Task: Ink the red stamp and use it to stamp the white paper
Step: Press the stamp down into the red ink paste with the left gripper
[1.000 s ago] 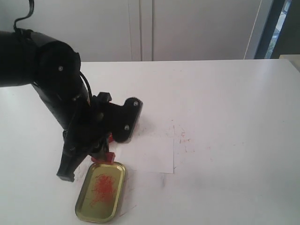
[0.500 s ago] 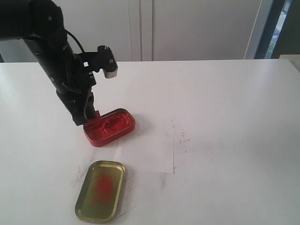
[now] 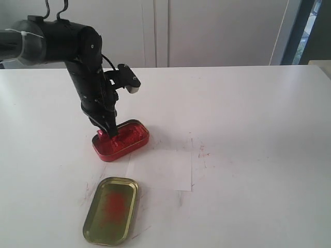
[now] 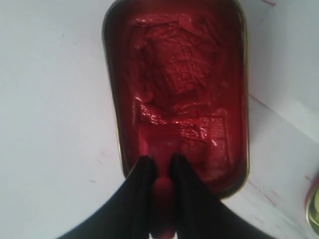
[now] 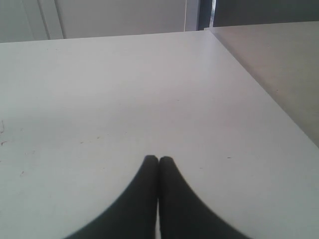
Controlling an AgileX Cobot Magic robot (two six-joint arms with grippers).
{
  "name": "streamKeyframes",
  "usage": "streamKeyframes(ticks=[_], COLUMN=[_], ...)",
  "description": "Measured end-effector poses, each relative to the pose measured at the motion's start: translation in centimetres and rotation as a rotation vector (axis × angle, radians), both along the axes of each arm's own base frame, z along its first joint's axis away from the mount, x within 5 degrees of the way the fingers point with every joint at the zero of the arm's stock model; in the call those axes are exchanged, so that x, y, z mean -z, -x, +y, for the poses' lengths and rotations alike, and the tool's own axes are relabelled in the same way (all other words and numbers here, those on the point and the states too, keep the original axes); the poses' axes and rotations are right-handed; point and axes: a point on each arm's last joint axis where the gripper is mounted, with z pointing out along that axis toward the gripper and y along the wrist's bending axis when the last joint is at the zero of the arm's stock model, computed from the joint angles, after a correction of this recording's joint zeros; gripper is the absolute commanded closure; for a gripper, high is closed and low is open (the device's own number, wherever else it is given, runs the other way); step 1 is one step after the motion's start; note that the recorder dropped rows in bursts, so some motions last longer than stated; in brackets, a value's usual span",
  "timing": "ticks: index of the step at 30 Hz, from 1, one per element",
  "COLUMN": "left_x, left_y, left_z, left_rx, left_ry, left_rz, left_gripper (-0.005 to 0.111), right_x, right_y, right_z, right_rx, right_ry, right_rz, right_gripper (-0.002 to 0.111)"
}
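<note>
Left wrist view | left gripper (image 4: 162, 160) clamps stamp (image 4: 163, 193) handle | base lost in tin (image 4: 243, 99) ink | right gripper (image 5: 158, 160) closed, empty

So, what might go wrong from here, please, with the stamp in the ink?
The small red plastic stamp is pressed into paste in the unheld red rectangular ink tin; lifting may drag the tin. The thin white paper lies loose beside it and could shift or smear. The left jaws pinch only the narrow handle, so the stamp might tilt.
</note>
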Motion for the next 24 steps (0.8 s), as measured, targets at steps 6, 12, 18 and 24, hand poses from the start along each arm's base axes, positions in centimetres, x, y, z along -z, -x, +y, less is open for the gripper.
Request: streamKeyframes(ticks=[6,12,18,24], left_x=[1.0,1.8,2.2,1.7], left_y=[-0.4,-0.6,-0.7,-0.9], left_z=[-0.2,-0.3,-0.3,-0.5], left_rx=[-0.01,-0.013,-0.013,-0.018], left_ry=[0.002,-0.004,-0.008,0.011], left_rz=[-0.007,0.006,0.013,0.006], left_gripper=[0.107,0.107,0.107,0.107], right_x=[0.0,0.0,0.0,0.0], right_y=[0.0,0.0,0.0,0.0], right_z=[0.0,0.0,0.0,0.0], right_rx=[0.0,0.001,0.002,0.002], right_ry=[0.0,-0.005,-0.008,-0.008], right_rz=[0.0,-0.001,-0.001,-0.001], right_gripper=[0.108,0.108,0.108,0.108])
